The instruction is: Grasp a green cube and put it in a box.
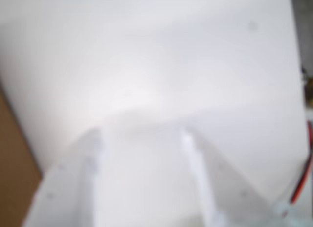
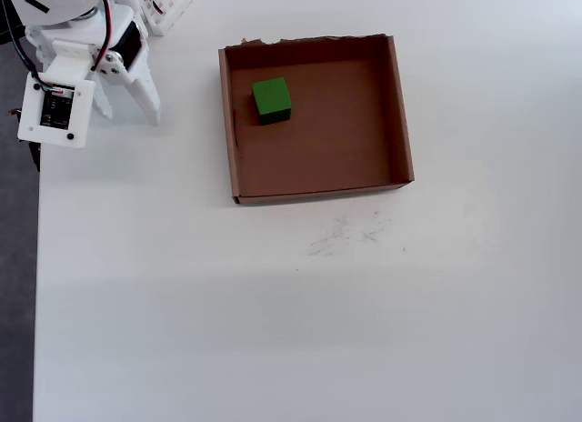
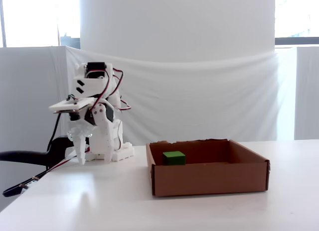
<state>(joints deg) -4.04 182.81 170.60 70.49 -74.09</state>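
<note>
While the green cube [image 2: 271,100] sits on the floor of the box [image 2: 400,113], near its far left corner in the overhead view and touching neither wall, the end effector [image 2: 125,110] hangs well to the left of the box over bare white desk [image 2: 273,322]. Its two white fingers [image 1: 193,158] are spread apart with nothing between them in the blurred wrist view, tips pointing down at the desk.

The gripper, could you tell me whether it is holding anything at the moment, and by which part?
Nothing is held. The gripper is open and empty over the bare table, and the green cube lies inside the box, apart from it.
</note>
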